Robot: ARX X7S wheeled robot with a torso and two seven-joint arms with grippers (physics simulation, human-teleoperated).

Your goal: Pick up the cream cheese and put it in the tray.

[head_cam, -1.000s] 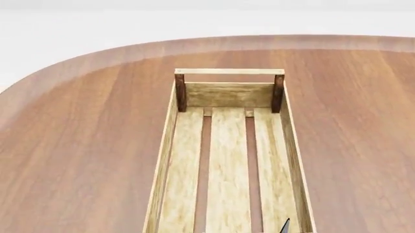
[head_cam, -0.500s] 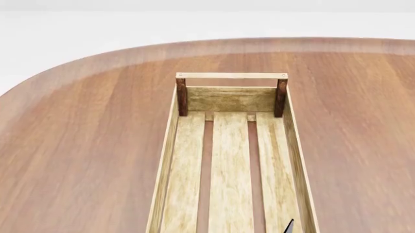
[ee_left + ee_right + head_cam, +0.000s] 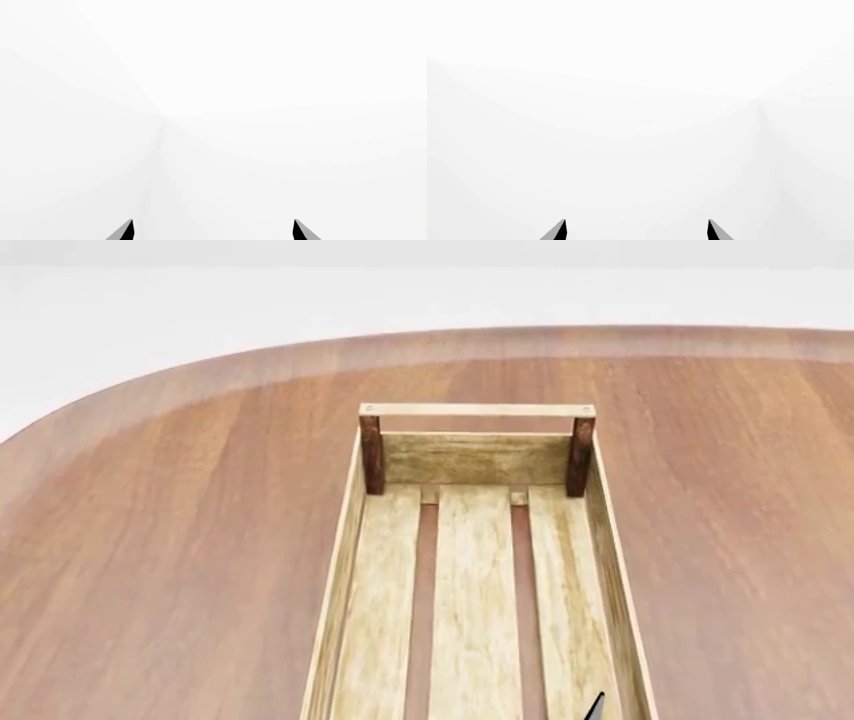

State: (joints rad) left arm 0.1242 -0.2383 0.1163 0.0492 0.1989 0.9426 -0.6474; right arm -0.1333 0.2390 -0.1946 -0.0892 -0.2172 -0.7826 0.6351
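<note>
The tray [image 3: 477, 411], a long light wooden slatted crate with dark brown corner posts, lies lengthwise in the middle of the head view, and nothing shows inside it. The cream cheese is out of view in every frame. My left gripper [image 3: 213, 231] is open, its two dark fingertips wide apart with only white wall before them. My right gripper [image 3: 636, 231] is open in the same way, facing white wall. One dark fingertip [image 3: 595, 707] pokes in at the bottom edge of the head view over the tray's near right side; which arm it belongs to I cannot tell.
The tray rests on a rounded brown wooden table [image 3: 174, 540], whose curved far edge runs across the back. Beyond that edge is white floor and wall. Both wrist views show only white room corners.
The tray and table have slid down a little in the head view, so more of the white background shows above the table's far edge. The dark fingertip stays at the bottom edge.
</note>
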